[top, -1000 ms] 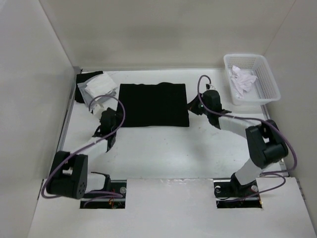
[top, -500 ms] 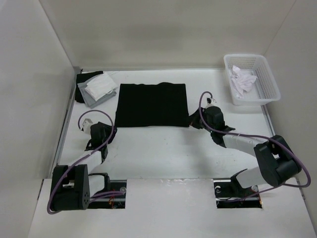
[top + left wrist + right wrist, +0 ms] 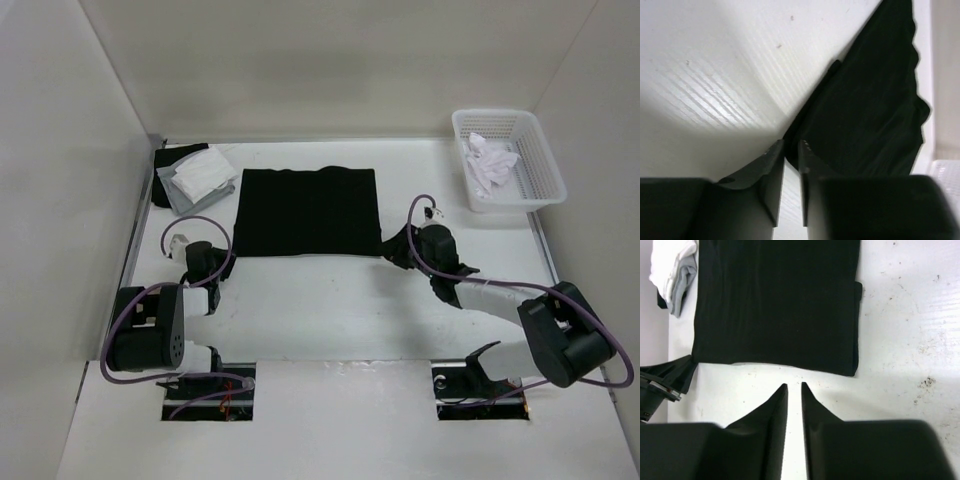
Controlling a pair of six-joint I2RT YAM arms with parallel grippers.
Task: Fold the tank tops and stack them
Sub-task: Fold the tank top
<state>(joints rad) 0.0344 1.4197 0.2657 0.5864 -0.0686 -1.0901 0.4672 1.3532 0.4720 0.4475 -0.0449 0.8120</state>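
Far L: folded stack (image 3: 197, 177), white and grey tops on a dark one, in the back-left corner of the table (image 3: 320, 300).

My left gripper (image 3: 791, 144): fingers a slim gap apart, low around the near-left corner of the black tank top (image 3: 308, 212).

Black top: flat, mid-table, right beside the stack, not yet folded.

My right gripper (image 3: 794, 386): slim gap too, empty, just short of the top's near edge.

Far R: basket (image 3: 548, 162) with a crumpled white cloth (image 3: 490, 160) inside.

Risks, my judgement:
- Pinch takes one layer only → skewed fold.
- L and R lift unevenly → hem twists.
- Tips scrape the table → cloth bunches, slides off square.
- A carry to the stack may brush it and spoil the pile.
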